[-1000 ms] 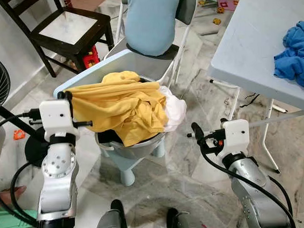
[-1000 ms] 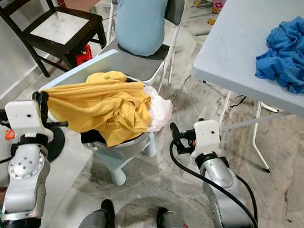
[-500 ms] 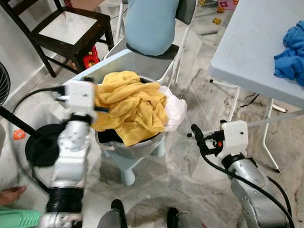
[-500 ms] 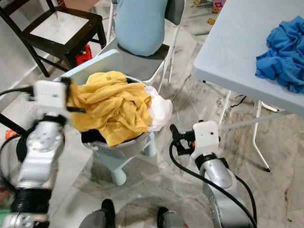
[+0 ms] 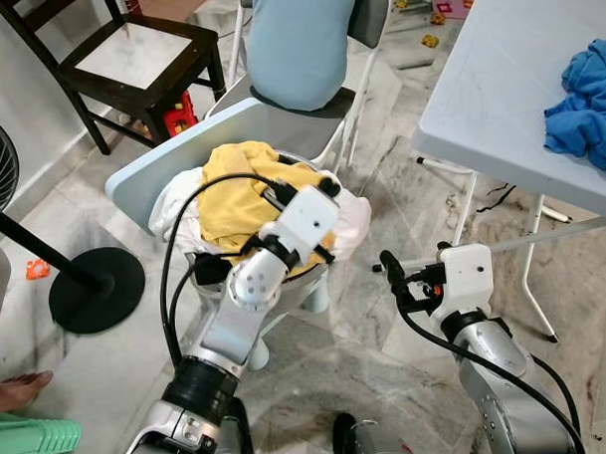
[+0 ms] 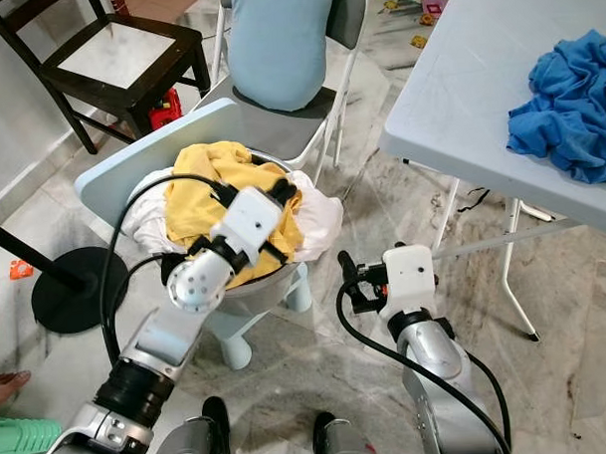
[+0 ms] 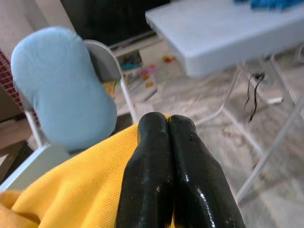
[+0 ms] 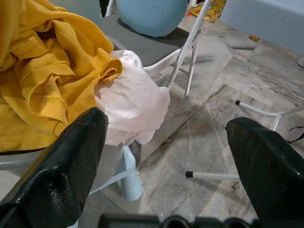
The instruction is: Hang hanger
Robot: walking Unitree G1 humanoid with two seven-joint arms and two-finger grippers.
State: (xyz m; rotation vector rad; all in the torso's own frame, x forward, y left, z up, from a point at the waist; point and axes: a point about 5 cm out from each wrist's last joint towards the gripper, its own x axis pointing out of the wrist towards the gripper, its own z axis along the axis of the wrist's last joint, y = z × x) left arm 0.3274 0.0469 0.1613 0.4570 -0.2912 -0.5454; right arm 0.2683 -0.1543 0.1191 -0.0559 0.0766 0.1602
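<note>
**Laundry basket crowded between chair and table**

Yellow garment [image 5: 230, 195] fills the grey basket [image 6: 247, 289] at the centre of the head views, with white cloth [image 5: 354, 221] spilling over the basket's right edge. The left gripper [image 7: 167, 156] reaches across this pile, its two black fingers pressed together against the yellow fabric; whether any cloth is pinched between them cannot be told. The right gripper [image 8: 166, 142] hovers lower right of the basket, fingers spread wide and holding nothing. A grey folding chair [image 5: 368, 25] with a light blue cushion [image 6: 277, 44] stands just behind the basket, a dark wooden chair [image 5: 128, 54] upper left, a fan base [image 5: 91, 289] at left. The white table [image 6: 458, 92] on the right carries blue cloth [image 6: 572, 88].
</note>
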